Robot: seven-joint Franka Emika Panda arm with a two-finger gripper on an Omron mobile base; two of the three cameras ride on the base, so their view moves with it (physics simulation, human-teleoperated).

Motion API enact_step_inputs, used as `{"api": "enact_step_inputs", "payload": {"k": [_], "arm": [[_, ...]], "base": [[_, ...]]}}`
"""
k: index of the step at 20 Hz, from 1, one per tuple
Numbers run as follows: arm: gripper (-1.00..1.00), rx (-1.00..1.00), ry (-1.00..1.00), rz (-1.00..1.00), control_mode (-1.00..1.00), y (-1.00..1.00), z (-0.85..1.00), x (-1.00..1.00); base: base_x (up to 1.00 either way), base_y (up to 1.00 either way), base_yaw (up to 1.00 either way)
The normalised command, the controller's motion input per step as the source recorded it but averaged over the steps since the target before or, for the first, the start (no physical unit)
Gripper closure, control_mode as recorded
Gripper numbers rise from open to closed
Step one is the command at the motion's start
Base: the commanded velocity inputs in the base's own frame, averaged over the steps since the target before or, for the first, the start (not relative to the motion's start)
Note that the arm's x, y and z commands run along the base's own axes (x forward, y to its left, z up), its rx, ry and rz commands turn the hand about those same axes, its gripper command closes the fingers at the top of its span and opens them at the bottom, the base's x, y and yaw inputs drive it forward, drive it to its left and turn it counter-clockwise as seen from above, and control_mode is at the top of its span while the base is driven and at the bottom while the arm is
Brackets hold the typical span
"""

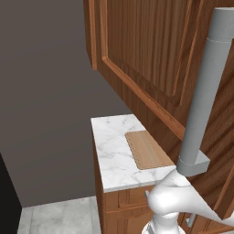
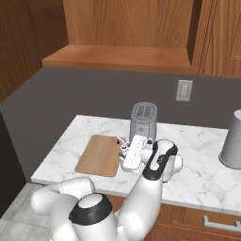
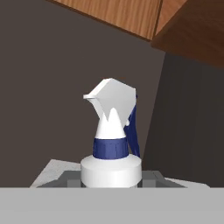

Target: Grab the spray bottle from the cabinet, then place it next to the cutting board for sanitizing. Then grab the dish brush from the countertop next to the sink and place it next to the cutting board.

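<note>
The spray bottle (image 3: 111, 131) has a white trigger head, a blue collar and a whitish body. It stands upright between my dark fingertips (image 3: 154, 177) in the hand view, and my gripper (image 3: 111, 180) is shut on its body. In the right base view my gripper (image 2: 124, 150) is low over the countertop (image 2: 197, 169), just right of the cutting board (image 2: 100, 155), and the hand hides most of the bottle. The cutting board (image 1: 148, 150) lies flat on the marble. The cabinet door (image 1: 151, 55) stands swung open. The dish brush and the sink are out of view.
A silver toaster (image 2: 142, 120) stands just behind my hand against the dark wall. A grey cylinder (image 2: 233, 141) sits at the counter's right end. The cabinet's long grey bar handle (image 1: 205, 91) hangs close in the left base view. The counter's left edge (image 1: 97, 151) drops to the floor.
</note>
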Motion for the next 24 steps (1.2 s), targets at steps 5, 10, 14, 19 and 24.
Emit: {"api": "enact_step_inputs", "payload": {"k": [5, 10, 14, 19, 24], "arm": [[1.0, 0.0, 0.01, 0.01, -1.0, -0.09, -0.28, 0.2], [1.0, 0.0, 0.0, 0.02, -1.0, -0.11, -0.28, 0.16], [-1.0, 0.0, 0.0, 0.01, -1.0, -0.07, -0.31, 0.05], [-1.0, 0.0, 0.03, 0.0, -1.0, 0.0, -0.11, 0.01], [-1.0, 0.0, 0.03, 0.0, -1.0, 0.0, 0.0, 0.01]], "base": [[0.0, 0.0, 0.0], [0.0, 0.0, 0.0], [0.0, 0.0, 0.0], [0.0, 0.0, 0.0], [0.0, 0.0, 0.0]]}}
